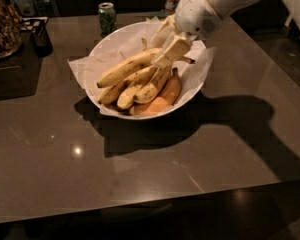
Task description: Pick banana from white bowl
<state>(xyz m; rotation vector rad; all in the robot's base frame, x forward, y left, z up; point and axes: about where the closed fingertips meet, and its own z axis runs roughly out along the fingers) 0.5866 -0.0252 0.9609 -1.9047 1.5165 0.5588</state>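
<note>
- Though the banana [127, 69] lies on top of the heap in the white bowl [115, 40], resting across the shorter bananas [140, 90] with the orange fruit [162, 100] beside them, I judge it is just being lifted.
- Its long axis runs roughly left to right across the bowl, slightly tilted. The blunt end points left toward the rim and sits lower, and the dark stem end points right and a little up.
- The gripper [166, 58] is down on that stem end, at the bowl's right side. It has clamped on the fruit.
- I read this as the start of the lift step. I want a straight lift, slow enough that the long free end does not swing or drag its neighbours over the rim.
- The soda can [106, 15] stands well apart on the table [200, 164], behind the bowl.
</note>
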